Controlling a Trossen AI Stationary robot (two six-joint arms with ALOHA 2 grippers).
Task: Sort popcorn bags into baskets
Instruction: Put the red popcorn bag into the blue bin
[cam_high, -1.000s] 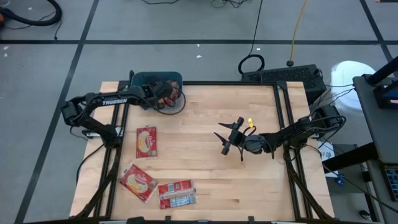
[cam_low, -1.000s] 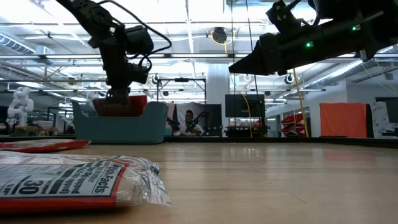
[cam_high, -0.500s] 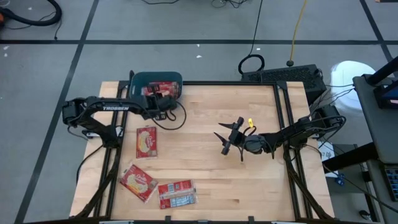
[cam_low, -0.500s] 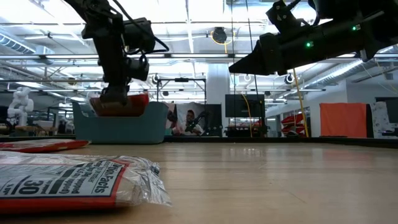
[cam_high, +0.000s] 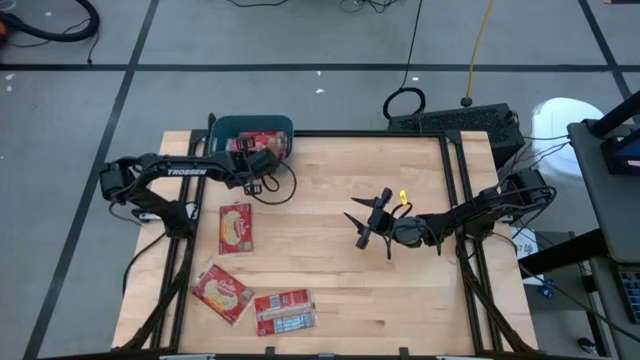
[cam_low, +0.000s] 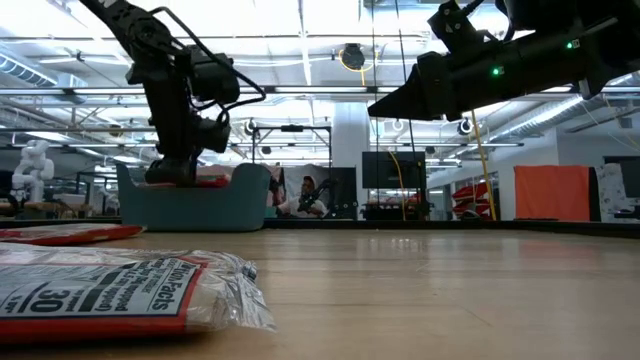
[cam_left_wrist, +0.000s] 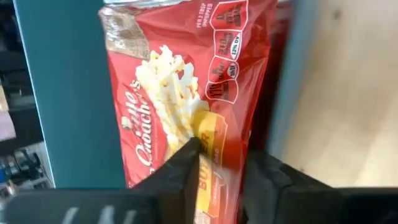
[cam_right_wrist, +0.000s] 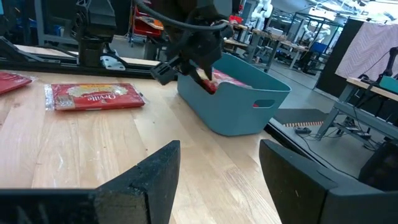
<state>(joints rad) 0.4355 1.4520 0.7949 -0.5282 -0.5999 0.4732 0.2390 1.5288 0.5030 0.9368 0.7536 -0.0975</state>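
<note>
Three popcorn bags (cam_high: 236, 227) lie loose on the table in front of the teal basket (cam_high: 224, 127), nearest the left gripper (cam_high: 262, 165). That gripper hangs at the basket's front rim, its fingers slightly apart around a bag (cam_left_wrist: 186, 93) resting inside. The right gripper (cam_high: 370, 222) waits open, well away from the basket.

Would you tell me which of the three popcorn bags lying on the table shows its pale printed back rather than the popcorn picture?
The bag nearest the front edge, rightmost of the three; the other two show yellow popcorn pictures.
</note>
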